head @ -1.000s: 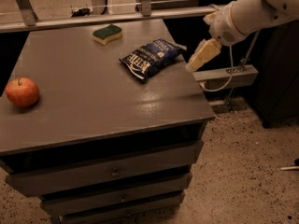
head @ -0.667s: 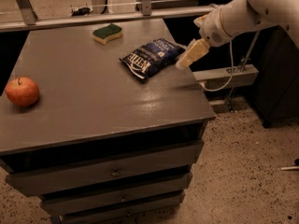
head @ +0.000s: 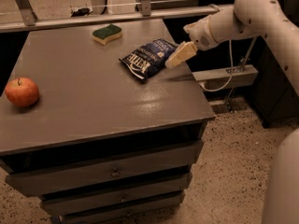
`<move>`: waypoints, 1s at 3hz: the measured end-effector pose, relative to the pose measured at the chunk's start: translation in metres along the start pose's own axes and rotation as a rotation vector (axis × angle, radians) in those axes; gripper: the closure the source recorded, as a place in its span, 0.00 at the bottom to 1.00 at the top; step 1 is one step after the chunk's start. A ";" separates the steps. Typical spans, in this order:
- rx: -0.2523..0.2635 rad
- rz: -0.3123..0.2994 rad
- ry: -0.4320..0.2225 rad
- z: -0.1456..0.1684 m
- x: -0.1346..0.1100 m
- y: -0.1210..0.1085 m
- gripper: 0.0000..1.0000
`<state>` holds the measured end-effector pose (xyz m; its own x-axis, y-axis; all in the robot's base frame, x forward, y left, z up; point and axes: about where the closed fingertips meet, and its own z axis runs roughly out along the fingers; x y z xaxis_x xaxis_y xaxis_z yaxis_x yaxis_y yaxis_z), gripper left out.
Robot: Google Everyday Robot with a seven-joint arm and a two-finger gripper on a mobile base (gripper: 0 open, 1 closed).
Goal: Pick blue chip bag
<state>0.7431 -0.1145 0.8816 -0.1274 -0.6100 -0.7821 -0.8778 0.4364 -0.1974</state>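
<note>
Where gripper [head: 175,59] overlaps blue chip bag [head: 147,59] right end, grip state unreadable, nothing held

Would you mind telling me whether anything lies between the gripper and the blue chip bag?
Nothing visible does. The gripper sits at the right end of the blue chip bag. The sponge lies beyond the bag toward the rear, the apple far left on the table, both off that path.

Dim, warm-tinted light. Soft glare on the bench [head: 154,104], near right. End effector [head: 180,56], above the bench's far right edge, casts a dark shadow just nearer. Far background murky.
</note>
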 end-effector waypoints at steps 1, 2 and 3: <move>-0.031 0.028 -0.022 0.018 0.001 0.002 0.00; -0.050 0.049 -0.034 0.030 0.001 0.005 0.15; -0.061 0.053 -0.050 0.033 -0.002 0.007 0.39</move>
<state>0.7523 -0.0883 0.8622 -0.1529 -0.5527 -0.8193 -0.8971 0.4253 -0.1195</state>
